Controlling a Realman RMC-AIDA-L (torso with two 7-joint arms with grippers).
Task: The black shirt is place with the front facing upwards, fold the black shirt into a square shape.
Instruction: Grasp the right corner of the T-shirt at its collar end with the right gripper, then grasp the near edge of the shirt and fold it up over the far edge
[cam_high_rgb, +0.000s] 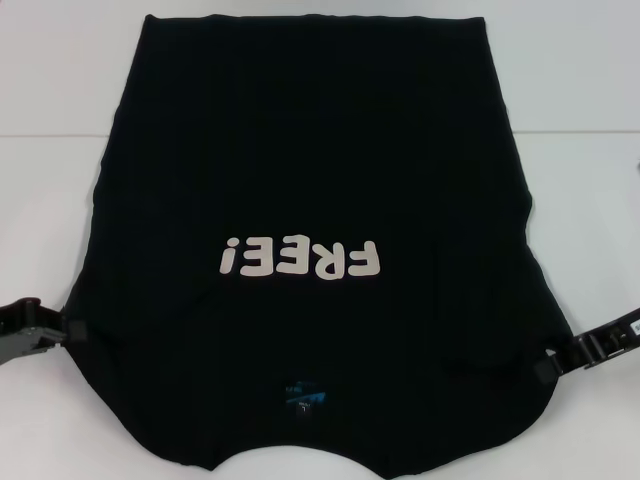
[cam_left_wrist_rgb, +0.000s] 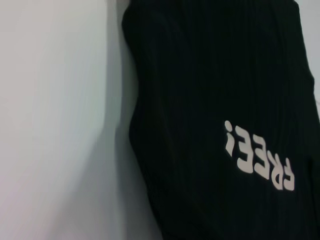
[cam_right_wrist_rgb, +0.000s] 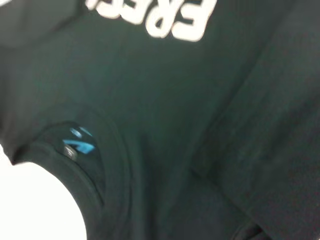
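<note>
A: Where is the large black soft-cloth short-sleeved shirt found?

B: It is spread front-up on the white table, collar at 6 o'clock, hem at 12, the off-white "FREE!" lettering read upside down, the small blue neck label below it.

A: And the 2 grippers?

B: The left gripper is set at the cloth edge at 8 o'clock, the right gripper at 4 o'clock. Whether either is pinched on cloth cannot be told.

A: How is the step best done?

B: Probably both sleeve sides should be gripped at matched heights, lifted low, and carried inward evenly, so wrinkles are avoided and the edges are kept parallel.
</note>
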